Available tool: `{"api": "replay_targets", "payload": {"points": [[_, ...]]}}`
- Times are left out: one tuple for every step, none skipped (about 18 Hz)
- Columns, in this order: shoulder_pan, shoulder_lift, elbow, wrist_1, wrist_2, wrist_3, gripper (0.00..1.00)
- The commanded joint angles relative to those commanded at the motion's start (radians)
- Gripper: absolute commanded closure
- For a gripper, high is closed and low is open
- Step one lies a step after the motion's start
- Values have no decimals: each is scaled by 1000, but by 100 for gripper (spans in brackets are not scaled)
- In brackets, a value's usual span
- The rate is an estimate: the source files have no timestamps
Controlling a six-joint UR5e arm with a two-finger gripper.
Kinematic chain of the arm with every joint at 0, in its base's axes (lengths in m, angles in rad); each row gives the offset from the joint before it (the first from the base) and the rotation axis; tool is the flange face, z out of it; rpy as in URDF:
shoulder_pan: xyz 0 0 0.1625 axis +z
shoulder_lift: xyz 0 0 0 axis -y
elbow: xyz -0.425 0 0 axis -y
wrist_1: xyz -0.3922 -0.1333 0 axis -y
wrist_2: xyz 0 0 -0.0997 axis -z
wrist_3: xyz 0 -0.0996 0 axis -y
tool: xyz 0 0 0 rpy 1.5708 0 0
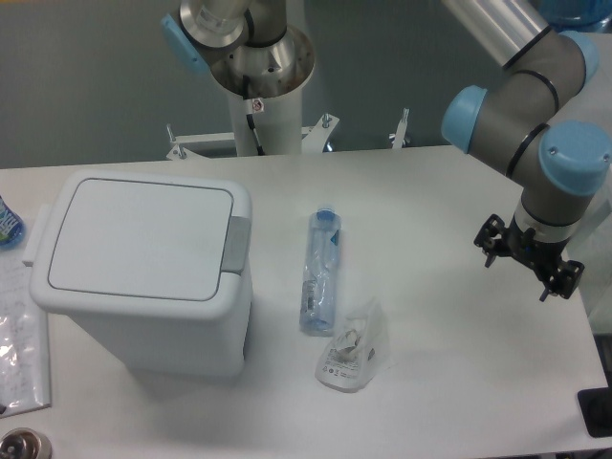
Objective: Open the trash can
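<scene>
Hovering at the bench's (459, 402) right edge, my pincer (529, 259) points down with fingers spread and nothing between them, free to press rather than grasp. The arm folds in from upper right, wrist turned downward. Well apart at left stands the trash can (143, 277), lid shut, grey tab (236, 244) facing the bottle (320, 273) and bag (352, 349) lying between.

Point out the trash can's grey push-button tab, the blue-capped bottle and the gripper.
grey push-button tab (236, 243): fixed camera, middle of the tab on the trash can's rim.
blue-capped bottle (318, 277): fixed camera, mid-body.
gripper (529, 258): fixed camera, between the fingertips.
</scene>
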Motion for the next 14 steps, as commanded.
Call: {"api": "replay_targets", "payload": {"points": [[0,0,-2,0,0,0,0],[0,0,-2,0,0,0,0],[0,0,-2,0,0,0,0],[0,0,-2,0,0,-2,0],[0,2,-5,5,0,-2,0],[0,2,-8,11,0,-2,0],[0,2,-9,12,-3,-2,0],[0,3,-9,12,-5,-5,0],[-2,5,-9,12,-8,-5,0],[-3,8,-11,12,-8,-3,0],[-5,8,-12,12,-8,-3,0],[-15,8,-14,12,-8,-6,0],[-26,9,-14,11,-8,-15,0],[-31,15,-15,11,-8,-18,0]]}}
